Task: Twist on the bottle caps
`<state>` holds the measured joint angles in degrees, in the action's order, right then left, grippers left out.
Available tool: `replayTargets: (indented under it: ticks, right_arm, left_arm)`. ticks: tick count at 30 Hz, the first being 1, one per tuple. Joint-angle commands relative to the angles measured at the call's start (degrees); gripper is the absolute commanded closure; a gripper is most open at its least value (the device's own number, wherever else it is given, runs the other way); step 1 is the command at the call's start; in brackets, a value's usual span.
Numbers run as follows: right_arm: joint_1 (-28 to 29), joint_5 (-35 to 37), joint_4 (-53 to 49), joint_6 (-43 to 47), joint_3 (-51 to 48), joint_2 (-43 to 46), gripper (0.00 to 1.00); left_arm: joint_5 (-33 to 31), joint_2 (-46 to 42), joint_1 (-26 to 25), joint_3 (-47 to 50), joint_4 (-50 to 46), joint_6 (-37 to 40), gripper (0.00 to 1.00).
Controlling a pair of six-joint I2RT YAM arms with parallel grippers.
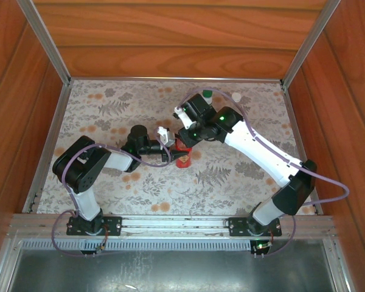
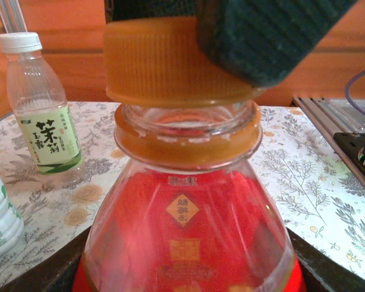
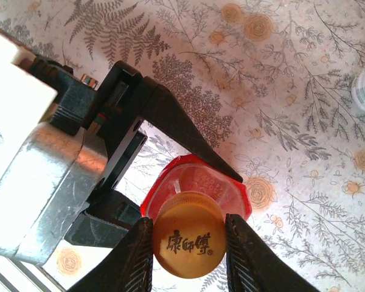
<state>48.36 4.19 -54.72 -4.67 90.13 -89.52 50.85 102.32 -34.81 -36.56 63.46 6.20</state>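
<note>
Closest is the red bottle (image 2: 188,243), squeezed low down by the left gripper (image 3: 188,191). On its neck sits the orange cap (image 2: 158,61) (some thread shows under it), pinched tight by the right gripper (image 3: 188,246). Behind the red bottle stands a clear bottle (image 2: 42,109) wearing a white cap (image 2: 19,41).

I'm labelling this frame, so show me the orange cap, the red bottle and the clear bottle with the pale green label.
orange cap (image 3: 187,243), right wrist view, its printed top.
red bottle (image 2: 185,240), left wrist view, its red front below the neck.
clear bottle (image 2: 47,137), left wrist view, its pale green label.
</note>
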Motion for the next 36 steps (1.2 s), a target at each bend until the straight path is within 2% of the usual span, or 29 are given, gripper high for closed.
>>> replayTargets:
  ticks: [1, 25, 31, 36]
  right_arm:
    - [-0.02, -2.21, -2.26, 5.11, 2.84, -0.57, 0.71]
    - [0.06, -2.51, -10.88, 20.55, 8.47, -3.17, 0.71]
    - [0.07, 0.19, -12.53, 17.49, 8.47, -5.30, 0.72]
    - [0.66, 3.98, -14.02, 9.50, 8.93, -7.07, 0.74]
  left_arm:
    - [0.71, 0.68, 0.69, 1.40, -3.95, -0.78, 0.41]
    - [2.72, 1.30, 1.15, 0.97, -3.96, -1.34, 0.41]
    - [2.44, 1.48, 1.15, 0.72, -3.96, -1.47, 0.41]
    - [1.27, 1.39, 1.18, 0.26, -3.96, -1.52, 0.41]
